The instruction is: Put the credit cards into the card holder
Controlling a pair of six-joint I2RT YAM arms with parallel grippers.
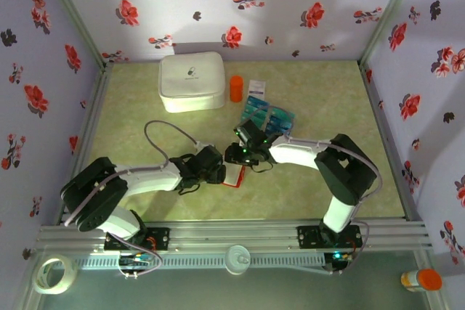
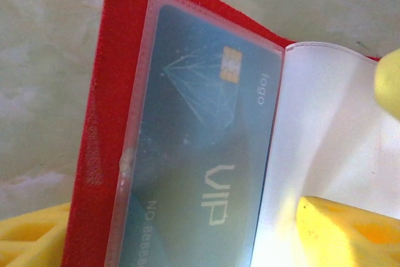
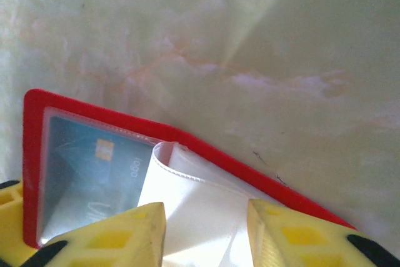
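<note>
Start with the table (image 1: 349,92): smooth-looking, so expect sliding rather than holding under any sideways push. Leave aside the white zip case (image 1: 191,81) at upper centre of the top view, well apart from the work. Find the card holder (image 1: 233,174) at centre of that view, lying open like a book between both wrists; likely to skate away or fold shut if pressed off-centre. See the left gripper (image 2: 175,217) released and spread wide across the bottom of its own view, straddling the holder with nothing pinched; danger of nipping the red cover and dragging it. See the right gripper (image 3: 203,223) parted too, low in its view, around the clear leaf (image 3: 200,198), loose and bulged, not clamped; danger of snagging and creasing it on any upward pull. Watch the loose credit cards (image 1: 267,115) heaped just above and right of the holder; expect a double pick or a scatter. Mind the one card (image 2: 200,154) already pocketed on the left page: could creep back out on any tipping.
</note>
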